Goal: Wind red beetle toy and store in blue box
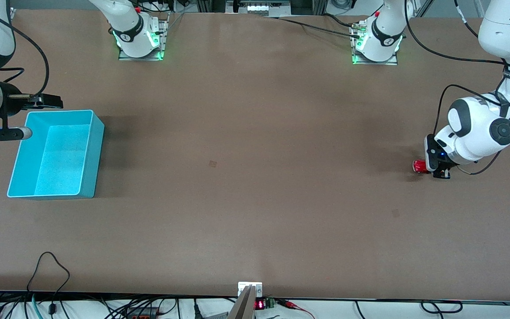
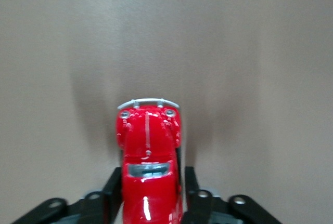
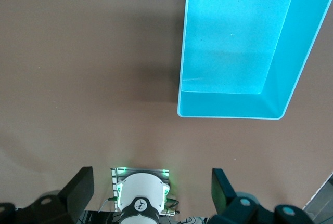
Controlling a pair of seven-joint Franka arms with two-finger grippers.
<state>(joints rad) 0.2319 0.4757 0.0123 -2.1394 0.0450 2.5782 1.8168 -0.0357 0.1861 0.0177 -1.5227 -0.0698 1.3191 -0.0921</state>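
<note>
Table: brown table (image 1: 246,146) is carrying only two task things, lying well apart at its two ends; cables and the arm bases are sitting along its edges.
Red beetle toy: the red beetle toy (image 1: 419,166) is sitting on the table at the left arm's end, nowhere near the bin.
Blue box: the blue box (image 1: 87,153) is standing at the right arm's end, and no toy is showing on its floor.
Progress: storing is not yet done, since the car is resting outside the bin; whether the winding is finished cannot be told. Carrying the car the length of the table and dropping it in is what is left, as I judge it.
Left gripper: the left gripper (image 2: 153,195) is sitting low at the table with the car between its jaws; in the left wrist view the car's rear half is lying between the fingers (image 2: 112,187) and its bumper end is poking out ahead. Thin gaps are showing on both sides, so I cannot tell whether the jaws are pinching or just releasing it.
Right gripper: the right gripper (image 3: 151,193) is waiting, hovering over the box's edge toward the robots' bases, jaws spread wide and holding nothing.
</note>
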